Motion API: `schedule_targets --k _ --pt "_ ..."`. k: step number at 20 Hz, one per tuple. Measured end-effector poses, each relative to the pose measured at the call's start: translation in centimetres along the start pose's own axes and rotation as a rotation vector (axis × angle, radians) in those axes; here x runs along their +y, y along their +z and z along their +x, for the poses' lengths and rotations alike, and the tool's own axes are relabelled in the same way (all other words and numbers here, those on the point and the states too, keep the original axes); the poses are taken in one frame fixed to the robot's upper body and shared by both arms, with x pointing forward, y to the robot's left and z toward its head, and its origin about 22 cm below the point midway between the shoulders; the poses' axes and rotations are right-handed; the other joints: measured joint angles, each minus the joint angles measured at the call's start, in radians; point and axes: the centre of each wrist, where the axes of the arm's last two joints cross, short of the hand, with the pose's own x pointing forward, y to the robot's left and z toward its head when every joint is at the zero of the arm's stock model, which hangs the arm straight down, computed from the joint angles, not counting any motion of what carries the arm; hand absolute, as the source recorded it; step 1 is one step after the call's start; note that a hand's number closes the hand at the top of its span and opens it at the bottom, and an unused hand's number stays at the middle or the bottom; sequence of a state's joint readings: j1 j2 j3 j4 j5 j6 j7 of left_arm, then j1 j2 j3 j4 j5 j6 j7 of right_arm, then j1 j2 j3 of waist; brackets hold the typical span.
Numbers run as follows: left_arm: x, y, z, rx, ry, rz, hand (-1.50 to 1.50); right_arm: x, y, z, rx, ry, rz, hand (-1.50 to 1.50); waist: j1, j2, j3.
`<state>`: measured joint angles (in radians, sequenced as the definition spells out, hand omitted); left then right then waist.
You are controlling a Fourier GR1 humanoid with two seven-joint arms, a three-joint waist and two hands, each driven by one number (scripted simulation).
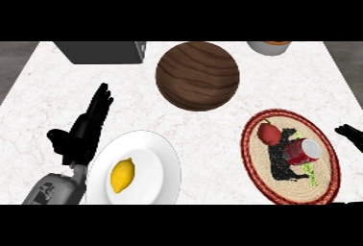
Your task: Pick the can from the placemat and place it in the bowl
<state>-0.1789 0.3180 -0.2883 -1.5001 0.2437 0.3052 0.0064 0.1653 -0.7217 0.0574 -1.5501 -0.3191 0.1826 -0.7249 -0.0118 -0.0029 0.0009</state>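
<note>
Your can (pixel 303 152) lies tipped on the placemat (pixel 257 158), long axis roughly left-right, beside a red fruit (pixel 269 134); left hand (pixel 83 129) open, right hand's (pixel 351 134) state can't be told.

Even, bright light falls on the white marble table (pixel 212 125); no glare shows, and a black cow is printed on the placemat (pixel 259 158).
</note>
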Motion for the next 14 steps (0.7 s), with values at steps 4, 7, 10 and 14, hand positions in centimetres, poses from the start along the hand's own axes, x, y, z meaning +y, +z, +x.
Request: schedule_targets --k 4,7,10,14 --pt "-0.4 0.2 0.0 -0.002 -0.001 -0.001 0.0 -2.8 -1.3 2.4 0.058 0.107 0.008 -1.5 0.003 0.001 -0.001" --pt "-0.7 0.3 -0.1 -0.002 -0.007 -0.002 0.0 -4.0 -2.2 4.3 0.119 0.137 0.044 -1.5 0.004 0.001 -0.002" --pt "-0.3 0.6 0.0 0.005 -0.006 -0.007 0.0 -4.4 -3.0 5.0 0.216 0.161 0.1 -1.5 0.01 0.002 -0.002" --pt "-0.7 0.6 0.1 0.0 -0.005 -0.014 0.0 -4.3 -4.6 5.2 0.339 0.212 0.174 -1.5 0.017 0.003 -0.002"
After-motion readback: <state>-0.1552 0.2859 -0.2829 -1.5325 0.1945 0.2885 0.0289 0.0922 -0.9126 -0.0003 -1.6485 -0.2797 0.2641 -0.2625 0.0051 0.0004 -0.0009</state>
